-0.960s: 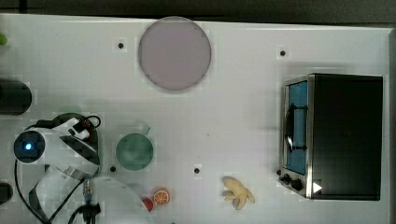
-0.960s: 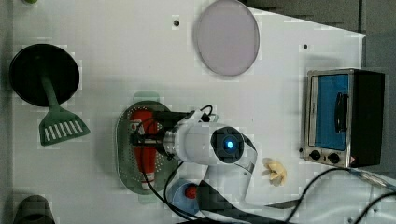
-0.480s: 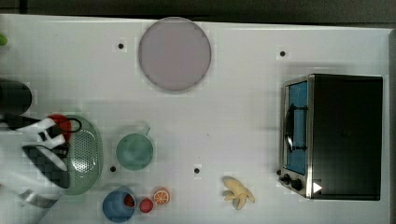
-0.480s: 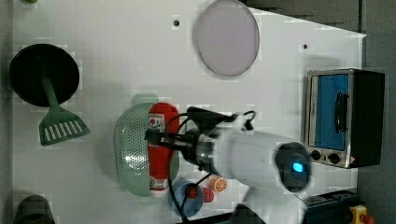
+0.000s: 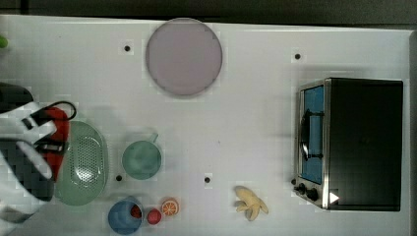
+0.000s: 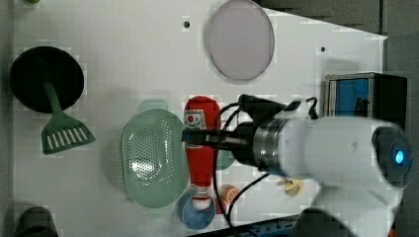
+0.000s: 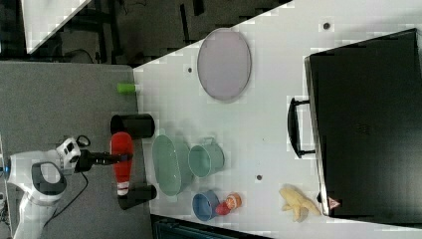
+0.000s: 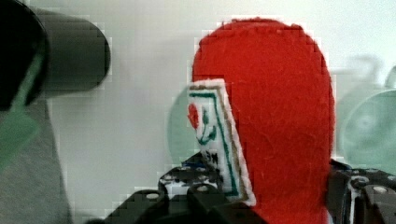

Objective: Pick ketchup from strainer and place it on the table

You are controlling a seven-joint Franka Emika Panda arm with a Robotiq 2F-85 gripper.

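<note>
The hand (image 6: 190,137) pinches the ketchup bottle (image 6: 199,148) across its middle, lifted clear of the strainer (image 6: 153,157); in the left view the bottle hangs at the strainer's three o'clock, cap toward six; the green cup (image 5: 141,159) sits on the counter (image 5: 246,123) beside it.

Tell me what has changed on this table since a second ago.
The gripper, shut on the ketchup, has lifted it out of the strainer, which now lies empty. In the left view the bottle has travelled right, past the strainer's rim, and hangs held above the scene. The strainer, green cup, plate, banana and oven stayed put.
</note>
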